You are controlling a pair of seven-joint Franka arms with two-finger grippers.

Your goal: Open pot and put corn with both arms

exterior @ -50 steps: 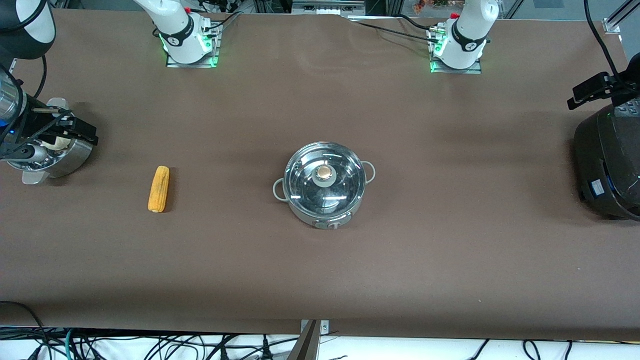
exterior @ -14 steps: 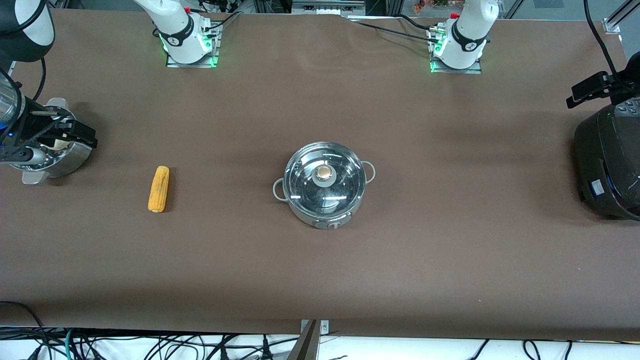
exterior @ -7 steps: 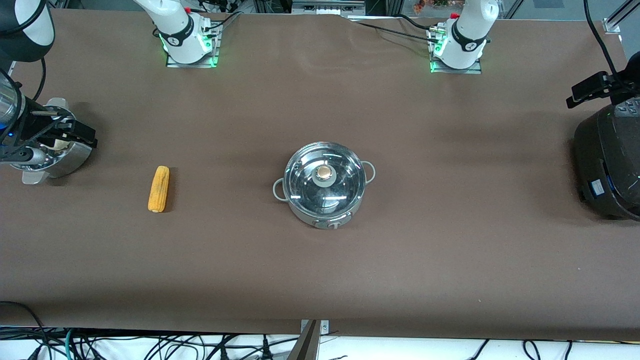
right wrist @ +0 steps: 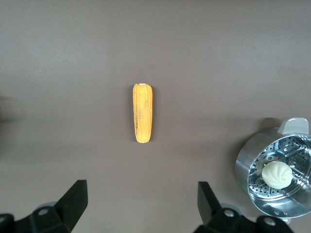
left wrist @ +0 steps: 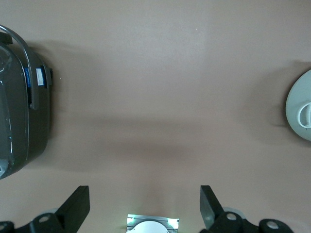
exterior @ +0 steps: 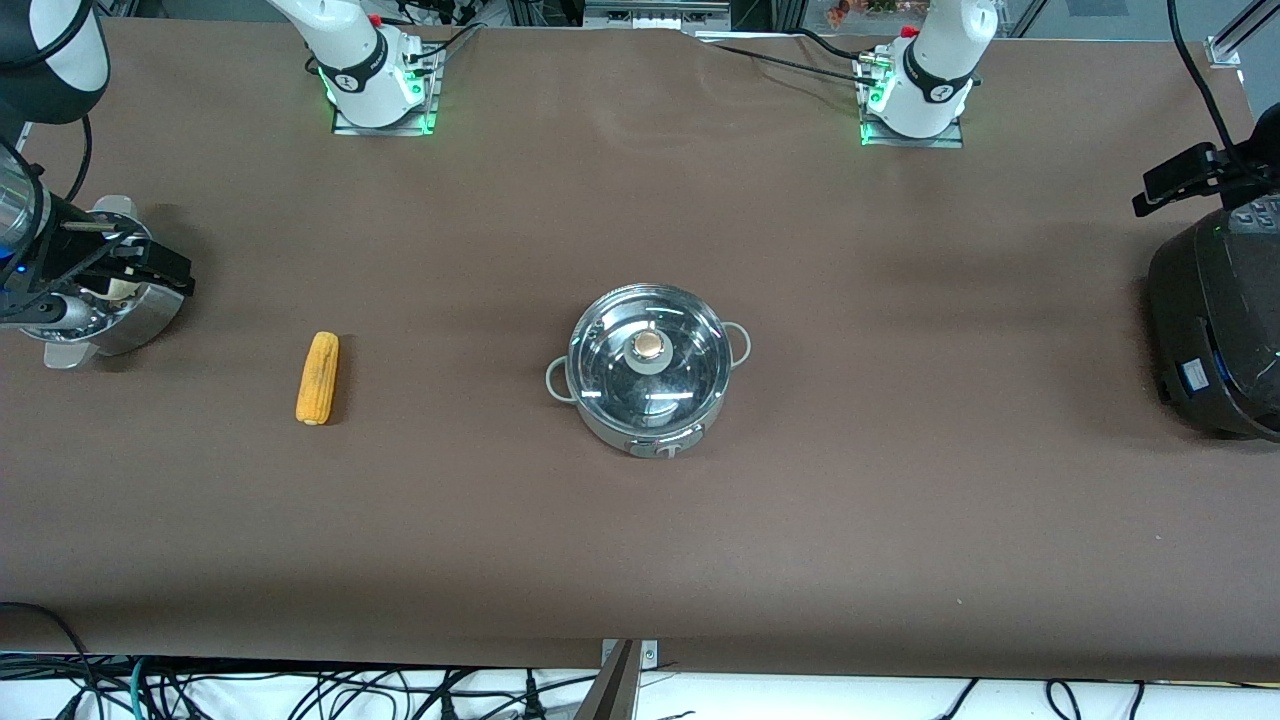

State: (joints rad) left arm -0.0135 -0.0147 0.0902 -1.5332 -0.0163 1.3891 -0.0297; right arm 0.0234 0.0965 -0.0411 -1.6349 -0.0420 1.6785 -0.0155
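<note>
The steel pot [exterior: 648,372] stands mid-table with its glass lid and brass knob [exterior: 648,345] on it. Its edge shows in the left wrist view [left wrist: 300,112]. The yellow-orange corn [exterior: 318,378] lies on the table toward the right arm's end and shows in the right wrist view [right wrist: 143,113]. My right gripper [exterior: 150,268] hangs high beside the steamer bowl, open and empty [right wrist: 141,191]. My left gripper [exterior: 1185,175] hangs high beside the black cooker, open and empty [left wrist: 144,196]. Both are well away from the pot and the corn.
A steel steamer bowl [exterior: 135,315] with a white bun [right wrist: 276,174] stands at the right arm's end. A large black cooker [exterior: 1215,320] stands at the left arm's end [left wrist: 19,107]. The arm bases [exterior: 375,85] [exterior: 915,100] are along the table's edge.
My right arm's wrist has shifted very slightly beside the steamer bowl. The pot, the corn and the left arm have not moved.
</note>
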